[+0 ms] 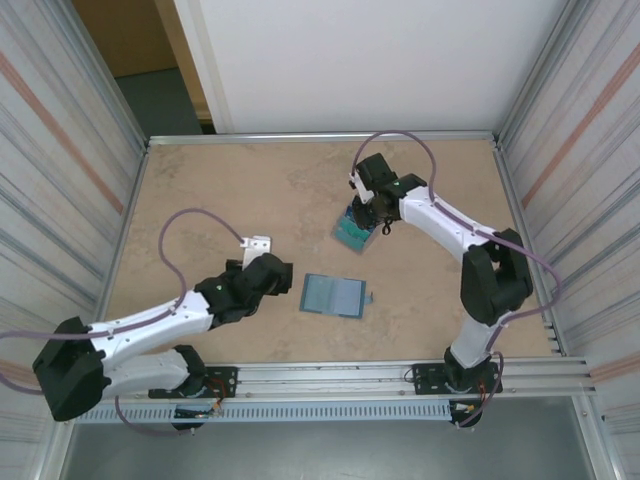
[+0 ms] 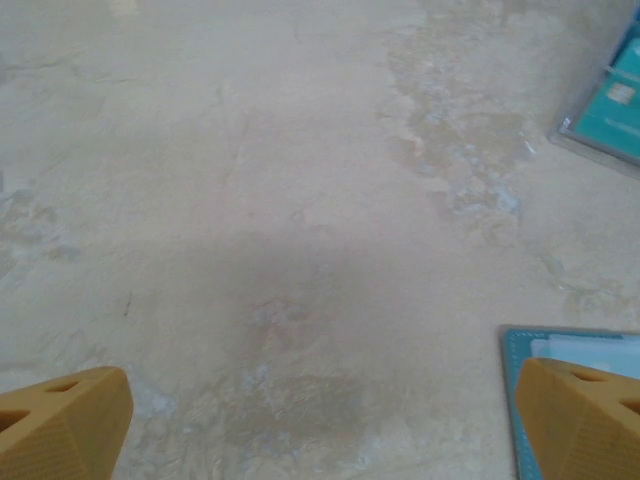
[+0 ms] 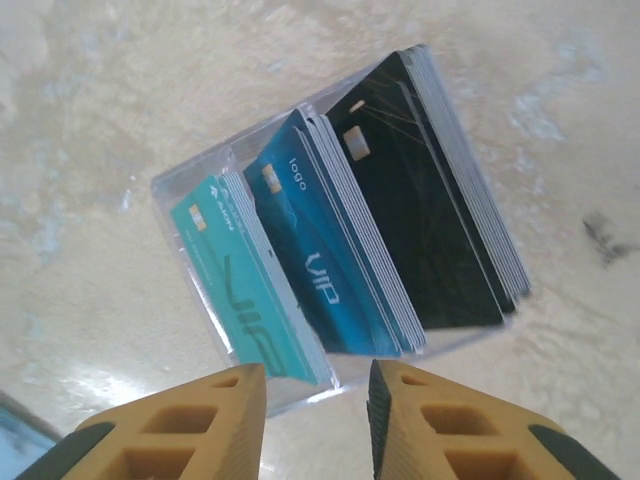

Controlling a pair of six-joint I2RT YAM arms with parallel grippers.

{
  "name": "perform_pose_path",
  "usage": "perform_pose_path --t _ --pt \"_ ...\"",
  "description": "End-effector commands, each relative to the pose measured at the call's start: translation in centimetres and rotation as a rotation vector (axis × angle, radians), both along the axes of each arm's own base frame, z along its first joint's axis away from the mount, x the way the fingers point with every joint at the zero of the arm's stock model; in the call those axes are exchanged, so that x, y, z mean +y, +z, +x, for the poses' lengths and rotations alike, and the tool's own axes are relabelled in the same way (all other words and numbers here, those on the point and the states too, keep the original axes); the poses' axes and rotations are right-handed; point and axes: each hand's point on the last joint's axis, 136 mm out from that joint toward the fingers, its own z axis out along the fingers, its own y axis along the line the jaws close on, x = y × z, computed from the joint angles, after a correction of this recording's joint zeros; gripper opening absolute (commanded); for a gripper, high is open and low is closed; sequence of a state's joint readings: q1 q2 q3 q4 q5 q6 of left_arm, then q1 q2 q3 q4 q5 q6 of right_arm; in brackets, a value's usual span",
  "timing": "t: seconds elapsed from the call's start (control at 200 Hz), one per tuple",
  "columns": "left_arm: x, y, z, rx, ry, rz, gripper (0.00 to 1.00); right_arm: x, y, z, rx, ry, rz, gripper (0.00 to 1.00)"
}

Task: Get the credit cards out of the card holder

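Note:
The card holder (image 1: 333, 295) lies open and flat mid-table, slate-blue; its corner (image 2: 572, 345) shows beside my left gripper's right finger. The credit cards stand on edge in a clear box (image 1: 353, 233): a teal stack (image 3: 245, 285), a blue stack (image 3: 325, 250) and a black stack (image 3: 430, 200). My right gripper (image 3: 316, 405) hovers open just short of the box's near rim, nothing between its fingers. My left gripper (image 2: 320, 425) is wide open over bare table, left of the holder. The box's corner (image 2: 610, 100) shows far right.
A small metal bracket (image 1: 257, 244) is mounted on my left arm's wrist. Ribbed walls enclose the table on both sides, with a rail along the near edge (image 1: 330, 380). A grey strip (image 1: 369, 297) pokes out at the holder's right edge.

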State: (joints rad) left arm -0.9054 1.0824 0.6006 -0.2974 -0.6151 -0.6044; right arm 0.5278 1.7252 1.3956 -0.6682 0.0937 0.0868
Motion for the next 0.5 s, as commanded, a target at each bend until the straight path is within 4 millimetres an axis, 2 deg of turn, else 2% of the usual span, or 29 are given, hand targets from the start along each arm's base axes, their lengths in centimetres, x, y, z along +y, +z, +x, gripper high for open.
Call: perform_pose_path --t 0.0,0.145,0.341,0.496 --pt "1.9 0.3 0.3 -0.043 0.114 -0.106 0.99 0.1 0.8 -3.5 0.033 -0.175 0.046 0.37" --pt "3.8 -0.4 0.1 -0.056 0.175 -0.185 0.99 2.5 -0.1 -7.3 0.06 -0.212 0.065 0.44" --pt "6.0 -0.6 -0.4 -0.091 0.233 -0.213 0.99 6.0 -3.1 -11.8 0.121 -0.246 0.072 0.51" --pt "7.1 -0.8 -0.9 -0.104 0.259 -0.203 0.99 9.4 -5.3 -14.5 0.169 -0.215 0.072 0.55"
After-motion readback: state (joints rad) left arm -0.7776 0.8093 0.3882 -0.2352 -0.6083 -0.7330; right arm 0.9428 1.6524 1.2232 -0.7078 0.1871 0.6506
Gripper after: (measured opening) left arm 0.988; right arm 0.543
